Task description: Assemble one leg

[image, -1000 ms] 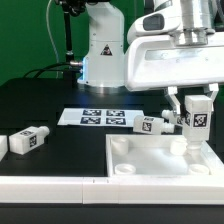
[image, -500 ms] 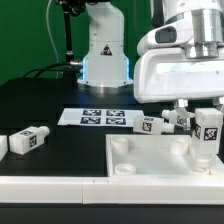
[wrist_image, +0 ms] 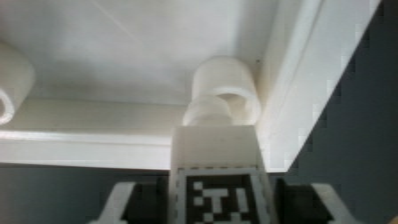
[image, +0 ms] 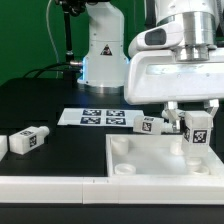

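My gripper (image: 196,122) is shut on one leg (image: 197,133), a small white block with a black-and-white tag, and holds it upright over the near right corner of the large white panel (image: 150,163). In the wrist view the leg (wrist_image: 222,160) runs out from between the fingers (wrist_image: 135,203) toward a raised round corner socket (wrist_image: 222,92) of the panel, just inside its rim (wrist_image: 311,70). Whether the leg's peg touches the socket is hidden. A second leg (image: 150,125) lies just behind the panel. A third leg (image: 28,140) lies at the exterior view's left.
The marker board (image: 95,117) lies on the black table behind the panel. The robot's base (image: 103,55) stands at the back. Another round socket (image: 122,148) sits at the panel's far left corner, and one shows at the wrist view's edge (wrist_image: 15,85).
With the leg in its grip, the gripper first moved toward the exterior view's right and down, then came back a little to the left. The other legs have not moved.
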You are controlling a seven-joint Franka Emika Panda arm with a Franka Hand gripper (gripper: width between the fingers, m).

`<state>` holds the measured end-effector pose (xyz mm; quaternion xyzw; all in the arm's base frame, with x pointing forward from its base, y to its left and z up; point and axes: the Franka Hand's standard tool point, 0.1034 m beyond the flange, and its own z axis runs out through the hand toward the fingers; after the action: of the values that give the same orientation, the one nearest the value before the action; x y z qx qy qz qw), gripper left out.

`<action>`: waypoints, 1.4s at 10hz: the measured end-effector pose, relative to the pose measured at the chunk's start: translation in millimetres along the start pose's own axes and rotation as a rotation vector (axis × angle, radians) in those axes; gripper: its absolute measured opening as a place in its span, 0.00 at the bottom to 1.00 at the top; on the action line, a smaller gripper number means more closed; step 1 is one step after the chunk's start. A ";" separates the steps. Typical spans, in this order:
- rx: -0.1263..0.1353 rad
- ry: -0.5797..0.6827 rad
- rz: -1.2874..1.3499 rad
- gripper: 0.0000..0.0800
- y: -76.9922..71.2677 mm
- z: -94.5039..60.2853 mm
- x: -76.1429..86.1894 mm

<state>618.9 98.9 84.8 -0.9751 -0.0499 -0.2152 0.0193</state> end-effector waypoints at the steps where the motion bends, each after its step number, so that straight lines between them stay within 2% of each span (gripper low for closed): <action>1: -0.007 0.015 0.005 0.36 4.4 0.8 1.6; 10: 0.002 0.028 -0.008 0.36 -9.8 1.4 -0.9; 14: -0.001 0.012 -0.010 0.36 -9.4 9.7 -8.3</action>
<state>614.5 108.2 72.6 -0.9735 -0.0546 -0.2213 0.0182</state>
